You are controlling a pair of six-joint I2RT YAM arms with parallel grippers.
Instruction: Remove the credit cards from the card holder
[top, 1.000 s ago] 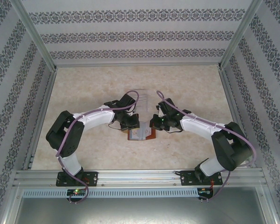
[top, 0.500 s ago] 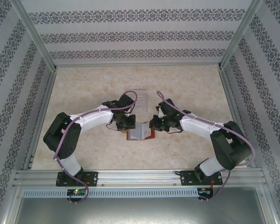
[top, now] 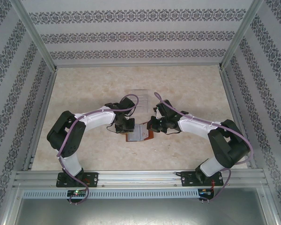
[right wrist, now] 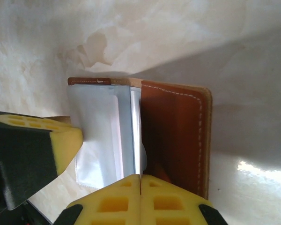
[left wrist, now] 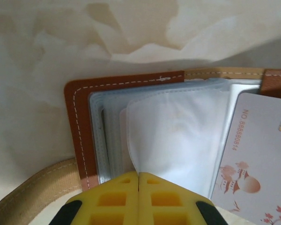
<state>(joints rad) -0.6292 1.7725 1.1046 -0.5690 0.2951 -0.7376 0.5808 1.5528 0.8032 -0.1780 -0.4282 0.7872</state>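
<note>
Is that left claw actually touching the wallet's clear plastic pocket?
Touching. In the left wrist view, the clear pocket of the card holder tapers straight into the seam between the shut fingers of the left gripper.

Table (top: pixel 84 89): flat top, cream-beige marbled pattern with tan blotches, glossy. Metal rail runs along near edge.

Card holder (top: pixel 139 135): on table near middle, toward near edge. Reddish-brown leather with pale stitching, lying open. One cover flat on surface, clear sleeves rising off it. Soft shadow on table beside it.

Tan strap (left wrist: pixel 33 187): runs from holder's corner out across table.

Clear plastic tray (top: pixel 141 93): on table beyond holder, toward far side, apart from it. Faint against pale surface.
</note>
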